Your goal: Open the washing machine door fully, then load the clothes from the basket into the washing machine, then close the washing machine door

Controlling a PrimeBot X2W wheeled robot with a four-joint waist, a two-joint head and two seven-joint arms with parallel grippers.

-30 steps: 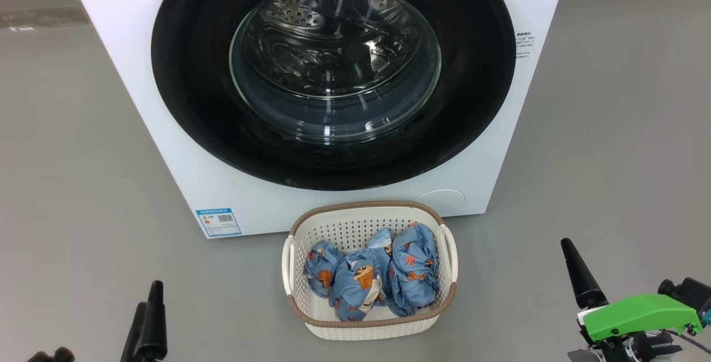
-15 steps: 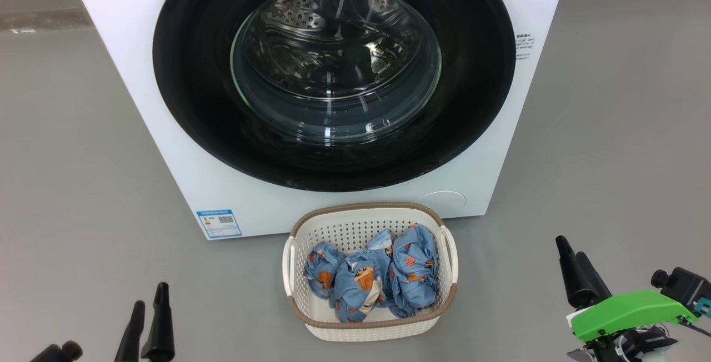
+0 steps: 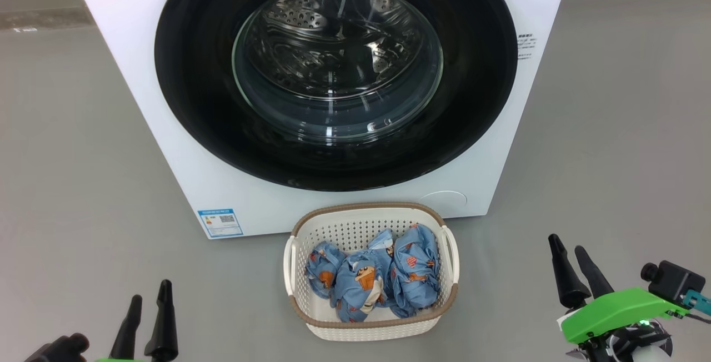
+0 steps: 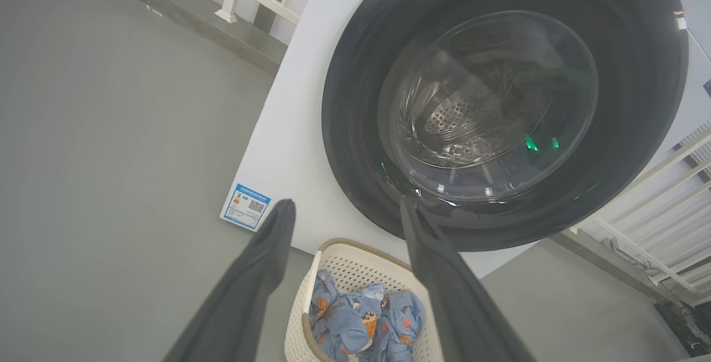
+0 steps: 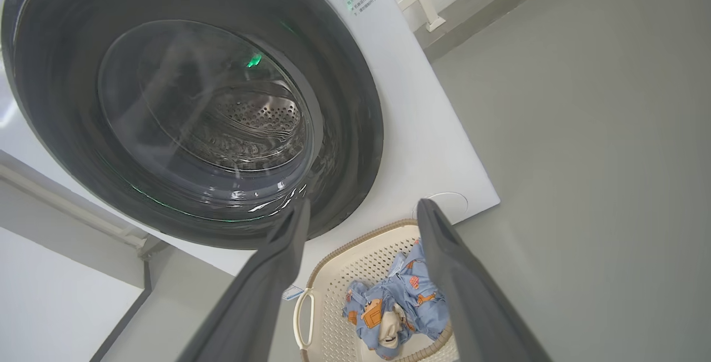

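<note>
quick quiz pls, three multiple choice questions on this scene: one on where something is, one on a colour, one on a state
1. Where are the clothes?
A. in the basket
B. in the drum
C. spread on the floor

2. What colour is the door around its window?
A. white
B. black
C. red

3. How does the door stand?
A. shut
B. wide open
C. taken off

Answers:
1 A: the blue bundles lie inside the basket, on the floor before the washer.
2 B: its wide ring is glossy black.
3 A: it sits flush against the washer's front.
</note>
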